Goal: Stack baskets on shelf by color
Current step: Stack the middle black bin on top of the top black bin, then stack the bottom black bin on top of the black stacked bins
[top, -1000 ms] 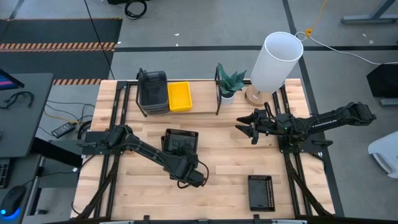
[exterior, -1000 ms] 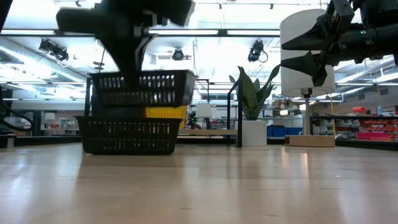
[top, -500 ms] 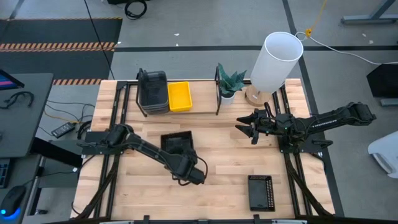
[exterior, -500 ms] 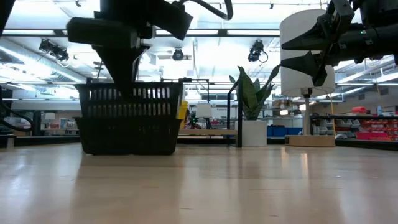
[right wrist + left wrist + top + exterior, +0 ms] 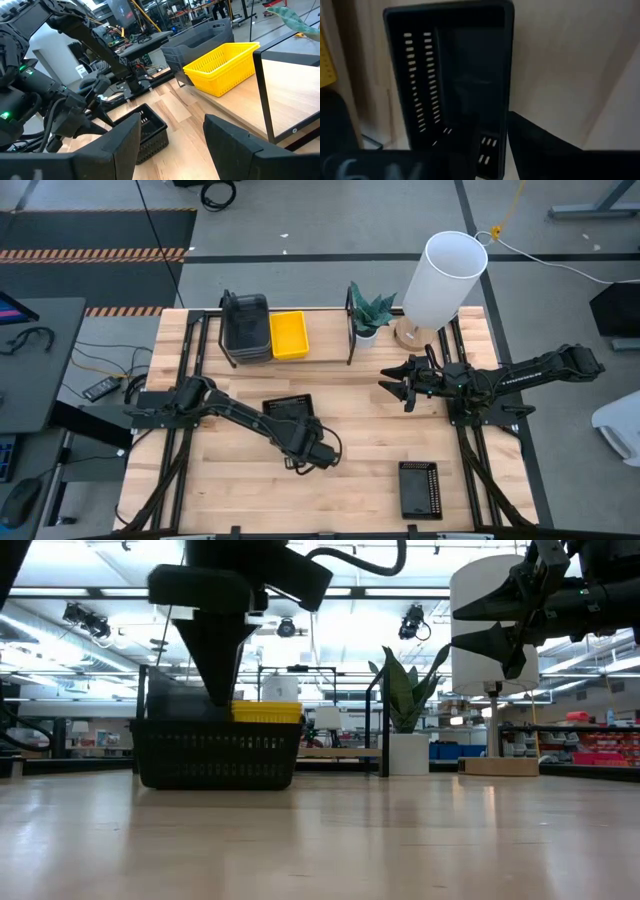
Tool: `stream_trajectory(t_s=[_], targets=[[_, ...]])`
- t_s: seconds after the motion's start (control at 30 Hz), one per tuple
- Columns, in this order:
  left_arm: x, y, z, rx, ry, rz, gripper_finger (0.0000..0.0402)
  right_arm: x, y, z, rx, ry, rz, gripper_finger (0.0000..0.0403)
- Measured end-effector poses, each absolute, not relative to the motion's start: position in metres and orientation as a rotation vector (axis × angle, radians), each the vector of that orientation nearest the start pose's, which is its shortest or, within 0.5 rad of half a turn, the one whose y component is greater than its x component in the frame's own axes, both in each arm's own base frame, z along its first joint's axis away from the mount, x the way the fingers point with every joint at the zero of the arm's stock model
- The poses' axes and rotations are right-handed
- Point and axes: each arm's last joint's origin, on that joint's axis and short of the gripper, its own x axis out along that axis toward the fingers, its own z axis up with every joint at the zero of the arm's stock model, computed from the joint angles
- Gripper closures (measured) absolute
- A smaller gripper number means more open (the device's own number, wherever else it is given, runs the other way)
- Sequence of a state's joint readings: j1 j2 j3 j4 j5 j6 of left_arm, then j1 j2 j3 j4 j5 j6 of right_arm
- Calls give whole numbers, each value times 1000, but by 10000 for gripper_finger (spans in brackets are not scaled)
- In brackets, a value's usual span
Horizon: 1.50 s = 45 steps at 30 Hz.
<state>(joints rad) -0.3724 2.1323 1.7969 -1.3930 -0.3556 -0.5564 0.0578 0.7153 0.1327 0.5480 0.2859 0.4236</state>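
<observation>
Black basket (image 5: 287,411) has dropped flat onto worktop (image 5: 360,460) w/ left pincer (image 5: 300,426) opening by its rim; right pincer (image 5: 396,384) is hanging open right of it.

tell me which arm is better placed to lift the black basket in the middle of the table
Left: its gripper is already at that black basket, while the right gripper hangs well off to the side.

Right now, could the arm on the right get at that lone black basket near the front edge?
Probably yes: the right gripper hangs open above bare table, and nothing stands between it and the black basket.
</observation>
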Motion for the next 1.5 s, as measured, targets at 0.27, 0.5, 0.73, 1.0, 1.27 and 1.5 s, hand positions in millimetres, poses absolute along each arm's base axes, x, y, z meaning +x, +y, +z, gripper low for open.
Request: stream_trajectory(t_s=[0.27,0.5,0.73,1.0,1.27,1.5], targets=[[410,-139,207,139,1253,213,299,154,1,189,416,-15,-232,182],[449,-151,198,202,1010,-39,324,154,1,189,416,-14,-232,182],[485,-160,210,349,865,-128,322,155,1,188,415,-9,-233,182],[518,-174,218,637,598,-264,307,155,1,187,414,-6,-234,182],[534,-181,210,870,313,-472,270,155,1,187,414,-4,-234,182],[548,-177,180,897,231,-534,251,155,1,187,414,-3,-234,182]])
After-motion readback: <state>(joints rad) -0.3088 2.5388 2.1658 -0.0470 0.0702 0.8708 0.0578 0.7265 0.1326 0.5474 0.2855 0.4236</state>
